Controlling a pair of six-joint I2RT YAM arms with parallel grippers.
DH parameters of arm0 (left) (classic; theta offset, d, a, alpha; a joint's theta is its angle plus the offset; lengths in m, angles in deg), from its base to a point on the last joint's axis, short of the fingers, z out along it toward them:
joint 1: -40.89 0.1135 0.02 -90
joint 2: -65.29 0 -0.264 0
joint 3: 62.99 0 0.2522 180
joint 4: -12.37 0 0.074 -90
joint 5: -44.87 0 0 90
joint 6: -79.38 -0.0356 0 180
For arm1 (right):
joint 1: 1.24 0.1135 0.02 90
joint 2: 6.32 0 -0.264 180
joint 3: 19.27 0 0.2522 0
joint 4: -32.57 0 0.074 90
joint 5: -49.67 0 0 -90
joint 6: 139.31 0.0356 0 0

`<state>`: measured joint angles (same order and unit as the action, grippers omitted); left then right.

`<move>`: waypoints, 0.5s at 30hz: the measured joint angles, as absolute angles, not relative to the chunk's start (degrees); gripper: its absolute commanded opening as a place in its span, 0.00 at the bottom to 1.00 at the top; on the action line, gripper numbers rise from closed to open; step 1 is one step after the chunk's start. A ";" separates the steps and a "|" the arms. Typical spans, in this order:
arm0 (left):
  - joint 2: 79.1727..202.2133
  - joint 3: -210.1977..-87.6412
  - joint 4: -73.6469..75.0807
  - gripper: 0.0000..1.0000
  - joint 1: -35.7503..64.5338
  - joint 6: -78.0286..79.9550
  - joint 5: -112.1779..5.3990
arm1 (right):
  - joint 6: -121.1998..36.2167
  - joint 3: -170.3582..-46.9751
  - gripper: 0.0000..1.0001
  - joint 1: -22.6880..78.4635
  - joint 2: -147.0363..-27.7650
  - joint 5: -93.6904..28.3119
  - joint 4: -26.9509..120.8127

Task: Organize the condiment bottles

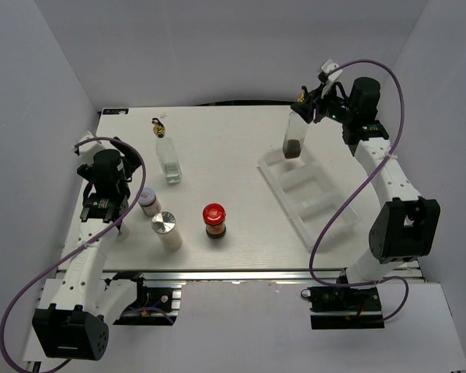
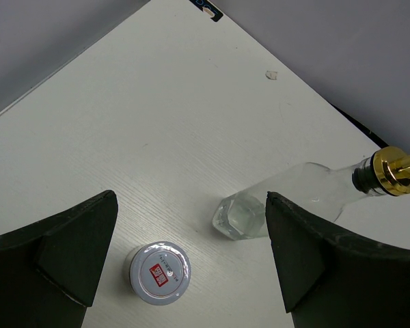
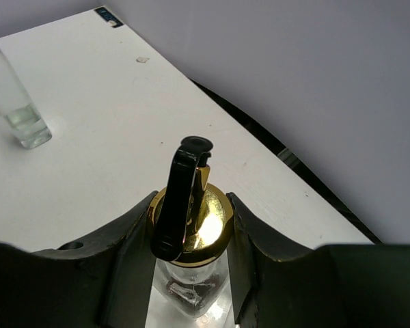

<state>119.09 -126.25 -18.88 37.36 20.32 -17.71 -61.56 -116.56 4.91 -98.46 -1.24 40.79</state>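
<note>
- Your right gripper (image 3: 190,231) is pinched on the gold top of the dark-liquid cruet (image 1: 295,138). The cruet is upright at the upper end of the white divided tray (image 1: 307,203), upper right of the top view.
- Your left gripper (image 2: 191,212) is spread wide above the white-lidded labelled jar (image 2: 160,272), centre left.
- The clear cruet (image 1: 168,155) stands upper left of centre.
- The silver-lidded shaker (image 1: 165,225) and red-lidded jar (image 1: 214,220) sit apart at lower centre.

Left end effector (image 2: 191,239) wide; right end effector (image 3: 189,232) tight.

Red label on jar lid (image 2: 160,272) unreadable
</note>
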 measured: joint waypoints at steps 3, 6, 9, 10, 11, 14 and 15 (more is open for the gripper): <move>119.09 -126.25 -18.86 0.98 37.34 20.26 -17.71 | -63.20 -116.47 0.00 4.17 -98.46 2.06 41.87; 119.09 -126.22 -18.86 0.98 37.34 20.23 -17.73 | -64.77 -115.99 0.00 3.34 -98.46 4.97 42.43; 119.09 -126.25 -18.86 0.98 37.34 20.21 -17.73 | -65.82 -115.73 0.00 2.62 -98.46 7.24 43.48; 119.09 -126.22 -18.84 0.98 37.34 20.19 -17.75 | -66.17 -115.73 0.00 2.47 -98.46 7.90 43.68; 119.09 -126.22 -18.80 0.98 37.34 20.15 -17.75 | -66.56 -115.73 0.00 2.33 -98.46 8.57 43.85; 119.09 -126.22 -18.58 0.98 37.36 19.99 -17.82 | -68.14 -115.60 0.00 2.05 -98.44 10.21 44.66; 119.09 -126.22 -18.42 0.98 37.36 19.93 -17.97 | -68.62 -115.40 0.00 1.88 -98.46 10.63 44.84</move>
